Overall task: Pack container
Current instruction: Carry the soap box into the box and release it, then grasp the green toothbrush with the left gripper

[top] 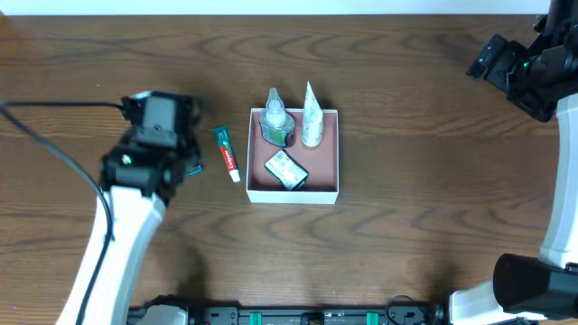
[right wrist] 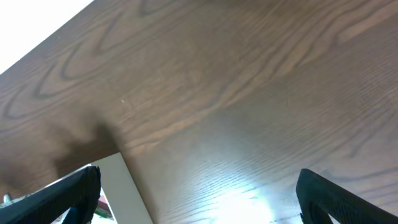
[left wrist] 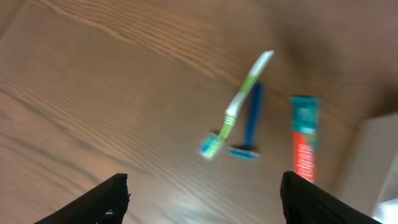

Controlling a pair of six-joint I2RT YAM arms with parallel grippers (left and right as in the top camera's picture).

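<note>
**A:** What is the left arm (top: 135, 171) covering in the overhead view?

**B:** It's hiding the toothbrush (left wrist: 239, 102) and the razor (left wrist: 250, 121). Only a blue sliver is peeking out beside it.

**A:** And the left wrist view?

**B:** Everything is blurring there, and the print on the toothpaste tube (left wrist: 304, 138) is smearing past reading. The right edge is cutting off the container (left wrist: 379, 162). The bottom edge is cropping the left fingers (left wrist: 102, 202), and the right fingers (right wrist: 68, 196) in their own view.

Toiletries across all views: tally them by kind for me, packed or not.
Bottle: 1, in the container
White tube: 1, in the container
Packet: 1, in the container
Toothpaste tube: 1, on the table
Toothbrush: 1, on the table
Razor: 1, on the table
Total: 6
</note>
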